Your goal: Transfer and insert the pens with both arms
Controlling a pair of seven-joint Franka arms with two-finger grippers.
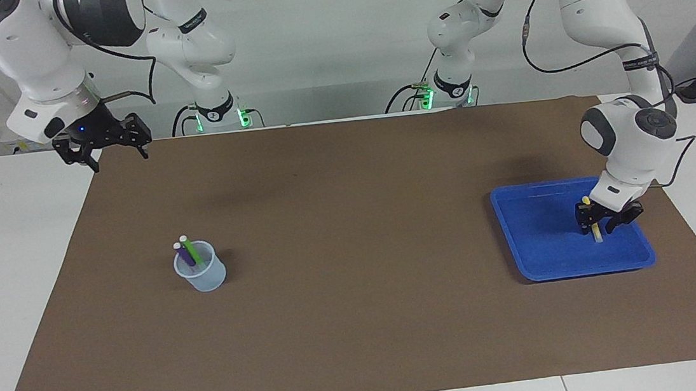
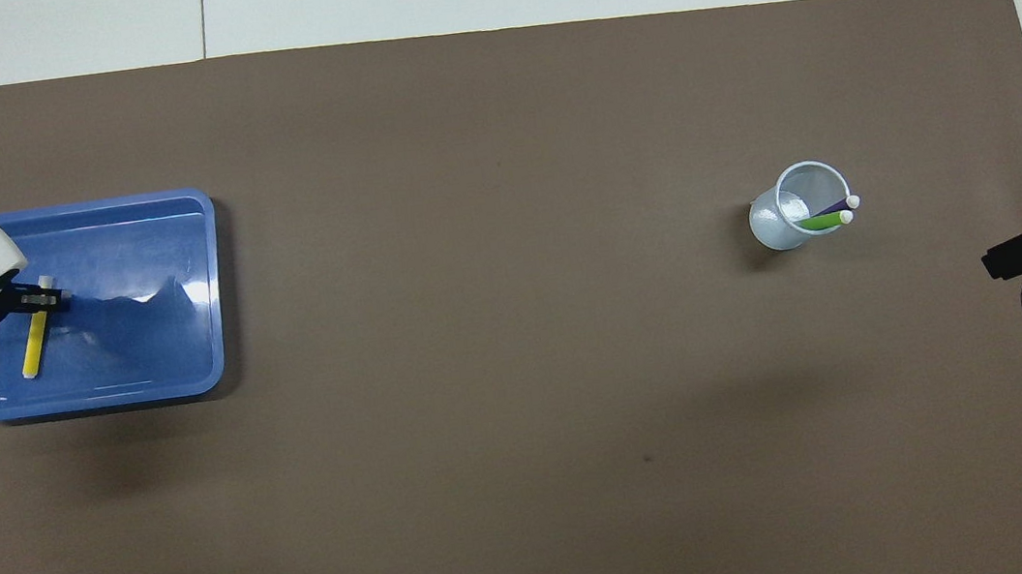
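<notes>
Left gripper [image 1: 598, 224]: over the blue tray [image 1: 538, 247] at the left arm's end of the table, fingers closing round the yellow pen [image 1: 595, 232] near its whitish cap end. Cap end close beside the fingers, yellow body running away from them; whether the cap end touches the tray floor cannot be told. In the overhead view, pen [image 2: 36, 340] running from the fingers toward the robots.

Right gripper [image 1: 102, 146]: raised over the mat's [image 1: 360, 322] edge at the right arm's end, fingers spread wide, holding nothing. Arm waiting.

Cup [image 1: 204, 278]: clear, upright on the mat toward the right arm's end, well apart from the tray.

Purple pen [image 1: 184, 254] and green pen [image 1: 190, 249]: both standing in the cup, leaning side by side, white caps above the rim.
</notes>
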